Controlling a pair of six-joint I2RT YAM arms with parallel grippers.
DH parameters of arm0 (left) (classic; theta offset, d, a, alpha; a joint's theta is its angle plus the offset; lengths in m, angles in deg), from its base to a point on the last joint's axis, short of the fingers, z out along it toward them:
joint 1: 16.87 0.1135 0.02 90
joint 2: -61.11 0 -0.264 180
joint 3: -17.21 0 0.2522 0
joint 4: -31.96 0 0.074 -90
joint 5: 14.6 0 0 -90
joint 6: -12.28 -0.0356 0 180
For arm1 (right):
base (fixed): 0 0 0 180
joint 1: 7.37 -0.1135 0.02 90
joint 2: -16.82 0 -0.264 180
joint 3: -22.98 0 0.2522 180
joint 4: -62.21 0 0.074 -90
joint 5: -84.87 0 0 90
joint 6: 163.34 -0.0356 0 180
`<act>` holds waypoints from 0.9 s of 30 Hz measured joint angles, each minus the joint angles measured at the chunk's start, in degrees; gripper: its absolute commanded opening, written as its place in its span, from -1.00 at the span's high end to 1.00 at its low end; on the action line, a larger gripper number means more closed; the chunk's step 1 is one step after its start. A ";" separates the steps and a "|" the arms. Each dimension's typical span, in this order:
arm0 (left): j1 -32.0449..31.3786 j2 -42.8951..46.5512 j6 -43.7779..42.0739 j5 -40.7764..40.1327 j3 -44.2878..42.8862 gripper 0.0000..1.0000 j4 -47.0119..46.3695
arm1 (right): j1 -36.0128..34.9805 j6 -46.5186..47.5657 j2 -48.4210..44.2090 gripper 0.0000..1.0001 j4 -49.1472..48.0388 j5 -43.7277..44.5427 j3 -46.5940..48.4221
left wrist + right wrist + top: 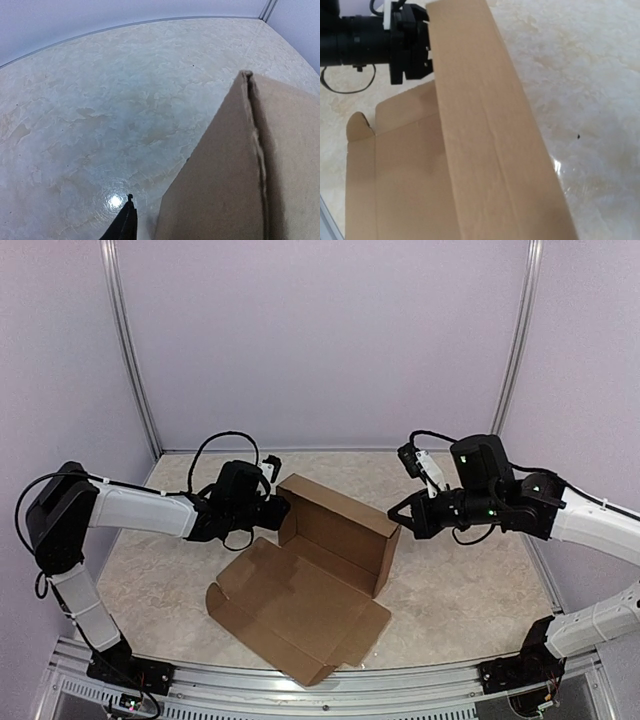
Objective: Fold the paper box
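Here's the plain brown die-cut cardboard paper box, sitting about the middle of the pale marbled tabletop, and it's roughly halfway there by my reading. The far part is up: a long wall stands upright with a short end wall turned in at each side, so the tray shape is showing. The big lid panel lies flat and open, reaching toward the near edge of the tabletop, its side flaps spread out and its front tab not tucked.

The left tool is at the left end of that standing wall. From the left wrist, one black fingertip sits just outside the cardboard, a sliver of tabletop between them, and the other finger is hidden, so I cannot tell whether it is gripping the wall or merely straddling it. The right tool is clenched with nothing in it, tips right beside the right end wall; whether they touch it is not clear.

What's left, as I judge it: lock those end walls in place, then swing the lid over and tuck its flaps and tab. The closing half is not yet begun.
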 measured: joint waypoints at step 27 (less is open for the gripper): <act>-4.35 2.34 8.13 -13.92 0.00 1.00 9.01 | 0.02 -9.79 -8.50 0.19 -6.05 14.14 -12.33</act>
